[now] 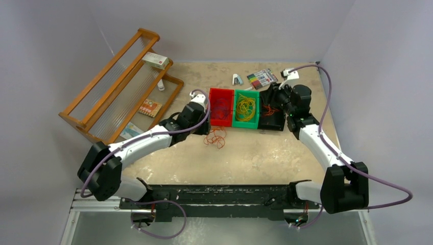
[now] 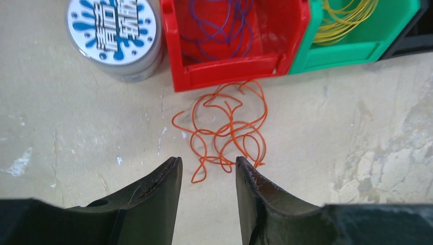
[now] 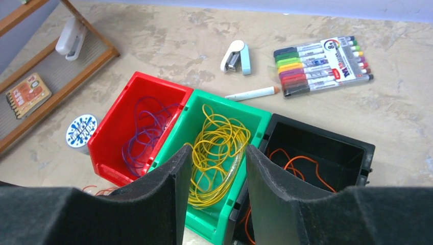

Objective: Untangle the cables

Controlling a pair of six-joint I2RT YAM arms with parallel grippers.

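Where the left gripper (image 2: 208, 166) hangs low over the table (image 2: 76, 132), we see a small messy pile of orange cables (image 2: 227, 130) lying right in front of its two fingers. The fingers are spread apart with nothing between them. The nearest orange loops seem to reach up to the tips, and one loop seems to end by the gap. We cannot tell if any strand touches a finger. The pile sits on the bare table, just outside the front wall of the red bin (image 2: 230, 71).

Three bins stand side by side in a row. The red bin holds thin purple cables (image 2: 219, 25). The green bin (image 2: 347, 53) in the middle holds a bundle of yellow cables (image 3: 219, 132). The black bin (image 3: 327, 140) holds a few orange strands (image 3: 298, 166). The right gripper (image 3: 218, 153) hangs above the green and black bins, its fingers also spread apart and holding nothing.

We also see a round tin (image 2: 113, 30) with a blue and white lid right beside the red bin.
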